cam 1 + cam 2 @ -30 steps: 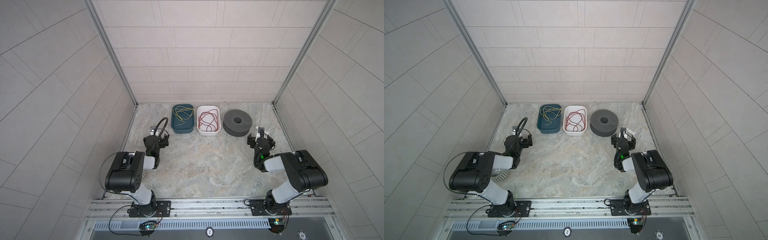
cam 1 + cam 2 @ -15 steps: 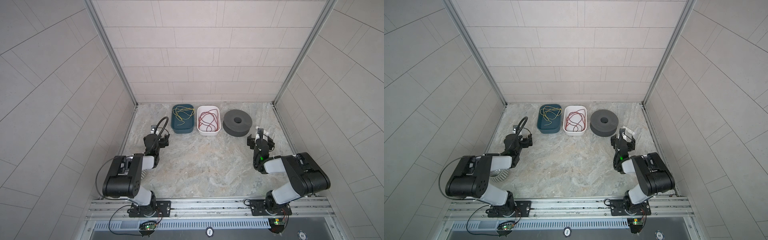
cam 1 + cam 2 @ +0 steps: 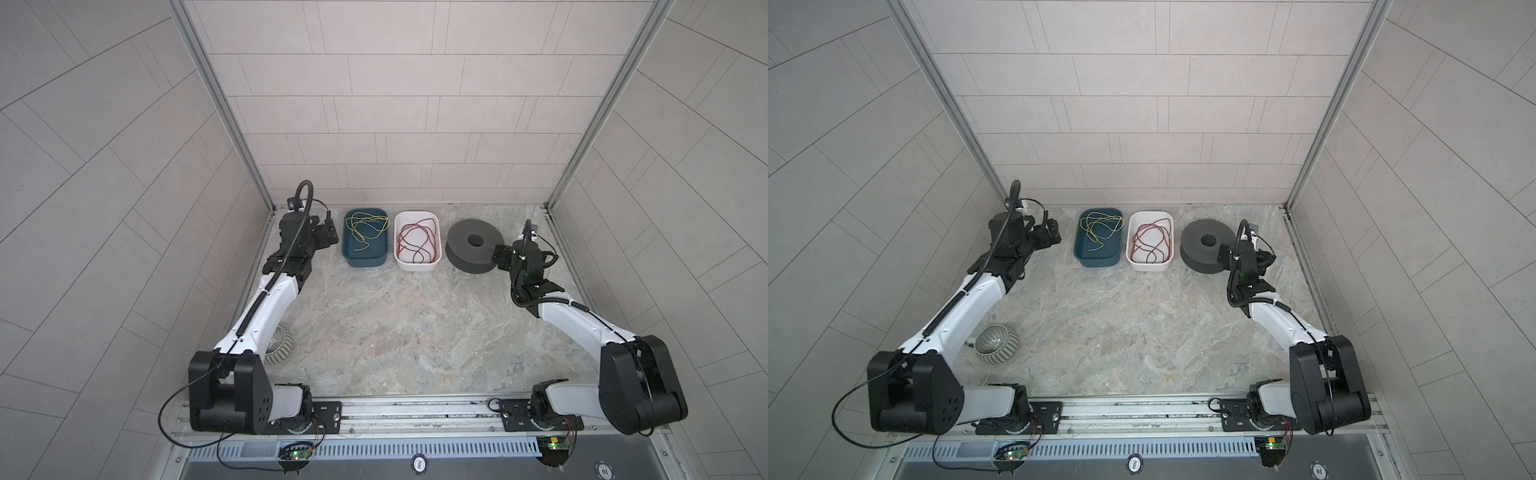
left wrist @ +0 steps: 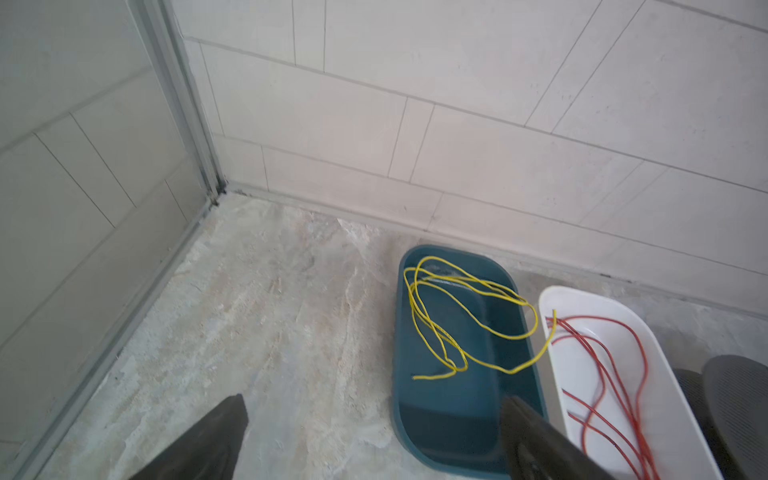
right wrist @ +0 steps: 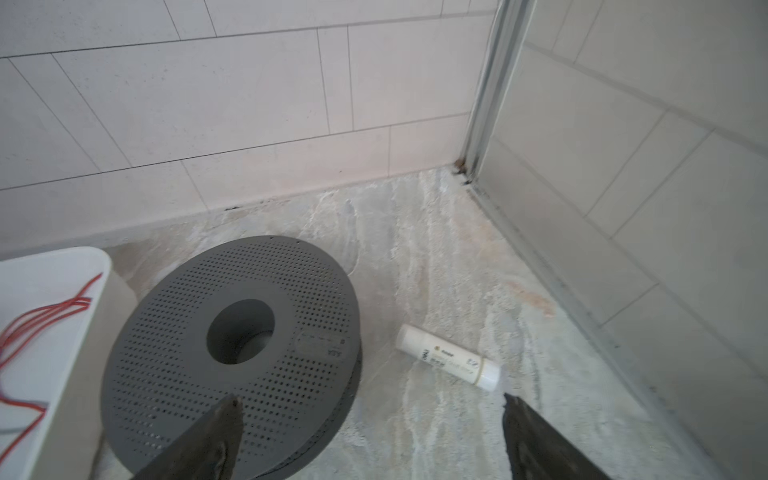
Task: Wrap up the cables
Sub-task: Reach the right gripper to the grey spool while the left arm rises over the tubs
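**Red wire loose in white tray, both grippers empty**

The red wire [image 3: 417, 243] lay in slack loops inside the white tray [image 3: 415, 267], at the middle of the counter's [image 3: 395, 332] back edge. Nothing touched it.

The blue tray [image 3: 365, 262] stood just beside the white tray and held a yellow wire [image 3: 368, 227]. A grey spool [image 3: 473, 253] lay flat on the white tray's other side.

The left gripper [image 4: 374, 415] was near the back left corner, just outside the blue tray. Its fingers [image 4: 224, 436] were spread wide and held nothing. The blue tray sat between them and the red wire.

The right gripper [image 5: 372, 407] was at the spool's outer side, fingers also wide apart and empty. In the right wrist view one finger [image 5: 216, 432] showed over the spool's perforated top. The spool separated this gripper from the wire.

A white tube [image 5: 449, 359] lay on the counter near the spool. A ribbed bowl [image 3: 996, 344] sat near the front left corner.
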